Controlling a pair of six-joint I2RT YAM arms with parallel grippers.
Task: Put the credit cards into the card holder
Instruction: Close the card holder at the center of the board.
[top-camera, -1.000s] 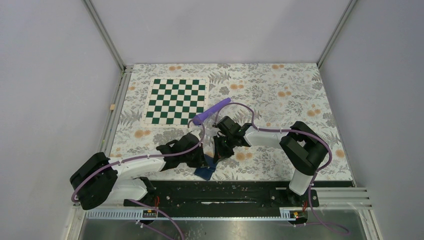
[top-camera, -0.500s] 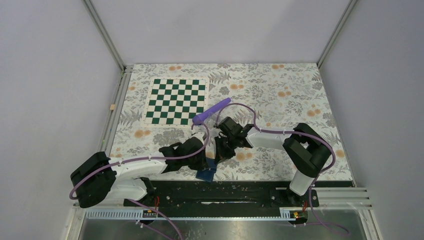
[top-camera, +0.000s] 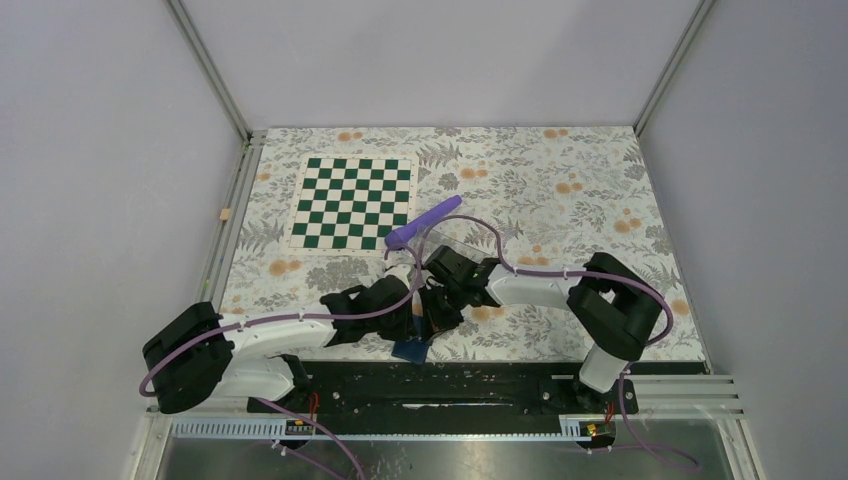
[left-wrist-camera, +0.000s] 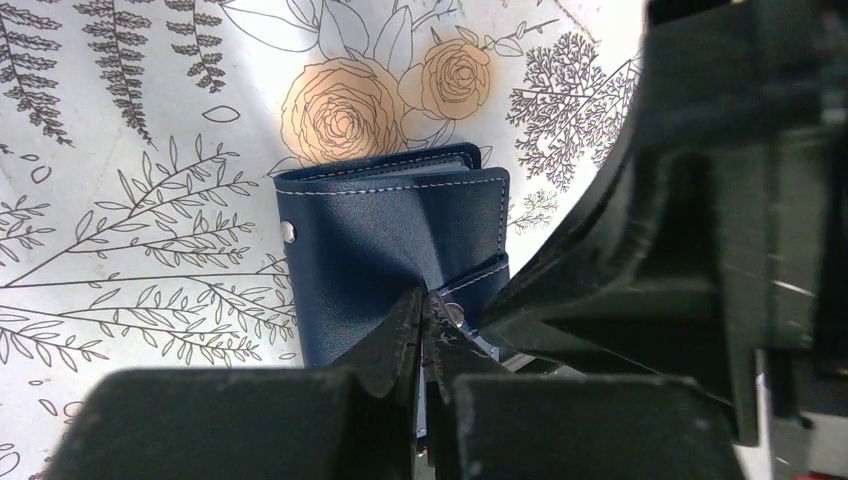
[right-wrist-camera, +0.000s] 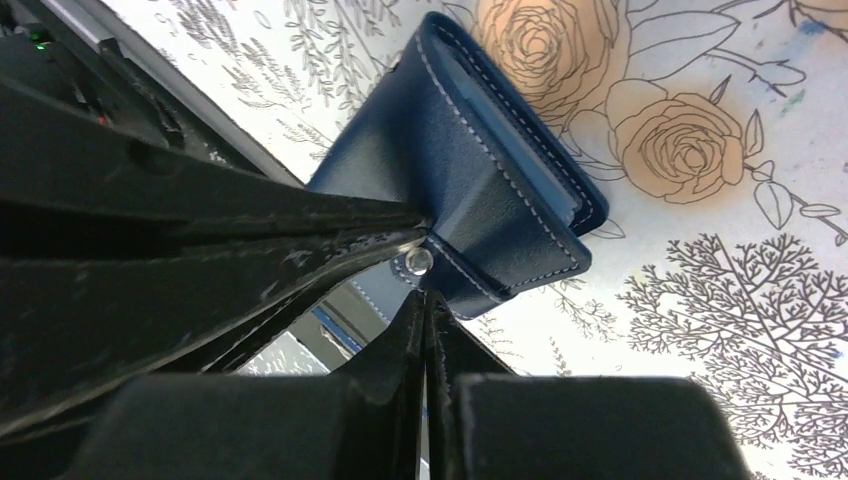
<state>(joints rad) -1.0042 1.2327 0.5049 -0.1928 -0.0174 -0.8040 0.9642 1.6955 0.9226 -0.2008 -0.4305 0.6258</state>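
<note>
The navy card holder (left-wrist-camera: 390, 240) lies mostly folded on the flowered table (top-camera: 560, 180) near its front edge, with the left claw (left-wrist-camera: 425, 300) and right claw (right-wrist-camera: 425, 298) each pressed together, tips at its snap tab (right-wrist-camera: 418, 262). I'd have one pin the body while the other lifts the flap slowly. Whether either tip really pinches the tab is hidden, and I can make out no credit card for certain

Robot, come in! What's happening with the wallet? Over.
Left gripper shut, right gripper shut, both tips at wallet tab. Wallet folded on table. Right arm crowding close.
</note>
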